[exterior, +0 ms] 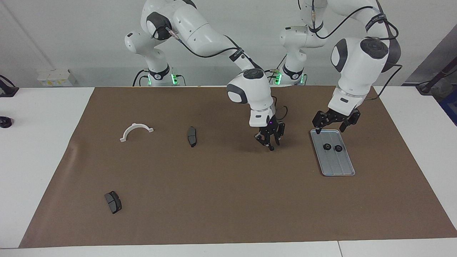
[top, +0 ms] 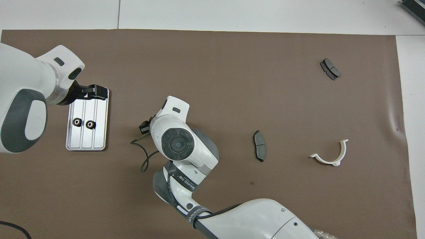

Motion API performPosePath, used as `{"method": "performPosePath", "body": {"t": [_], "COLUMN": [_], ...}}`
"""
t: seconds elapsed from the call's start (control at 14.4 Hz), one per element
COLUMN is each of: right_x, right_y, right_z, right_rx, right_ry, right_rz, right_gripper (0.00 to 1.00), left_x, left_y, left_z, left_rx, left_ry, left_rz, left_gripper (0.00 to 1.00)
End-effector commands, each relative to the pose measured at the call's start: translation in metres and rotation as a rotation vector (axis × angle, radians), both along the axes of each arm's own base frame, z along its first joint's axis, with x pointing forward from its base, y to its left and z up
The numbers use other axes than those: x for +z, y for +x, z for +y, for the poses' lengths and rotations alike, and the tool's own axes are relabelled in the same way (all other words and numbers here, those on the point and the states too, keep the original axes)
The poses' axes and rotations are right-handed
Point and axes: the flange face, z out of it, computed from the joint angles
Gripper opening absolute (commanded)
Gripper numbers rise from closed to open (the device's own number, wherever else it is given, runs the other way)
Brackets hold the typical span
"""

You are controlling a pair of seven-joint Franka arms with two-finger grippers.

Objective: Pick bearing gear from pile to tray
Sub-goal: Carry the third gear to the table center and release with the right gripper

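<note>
Reading the overhead view as a clock face, the tray [top: 86,141] lay at about nine o'clock on the brown mat [top: 212,49], toward the left arm's end of the worktop. Two black bearing gears [top: 77,122] [top: 90,124] sat side by side on it, just apart, in its middle. Set down flat like that, they would probably not roll along the ridges.

The left end effector [exterior: 334,124] hung over the tray's rim with its jaws spread wide and nothing between them. It looked parked there, either ready to receive or simply waiting.

The right end effector [exterior: 270,142] was low over bare mat, between the tray and the nearer brake pad [exterior: 191,136], with its arm stretched across from its own end. It was partly open, with nothing between its fingers. Its placement suggested a move toward the tray, at nine o'clock from it in the overhead view.

What remained of the pile lay well apart:
- one brake pad near the centre, at about three o'clock
- the second brake pad [top: 330,69] at about two o'clock
- the white half-ring bracket [top: 330,156] at about four o'clock, nearer the robots

No loose gear showed on the mat. Spread out like this, the parts left each one open to a straight approach from above.
</note>
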Motion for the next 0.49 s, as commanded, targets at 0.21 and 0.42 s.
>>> {"method": "performPosePath", "body": {"t": [0.21, 0.42], "right_x": [0.025, 0.068], "right_y": [0.064, 0.091], "right_z": [-0.061, -0.12], "right_rx": [-0.129, -0.153], "right_ry": [0.014, -0.062], "right_rz": [-0.02, 0.024], "right_gripper": [0.96, 0.96], "left_x": [-0.018, -0.064], "left_y": [0.0, -0.007], "left_z": [-0.004, -0.036], "left_rx": [0.019, 0.082], "left_ry": [-0.005, -0.035], "left_rz": [-0.028, -0.068], "left_gripper": [1.0, 1.0]}}
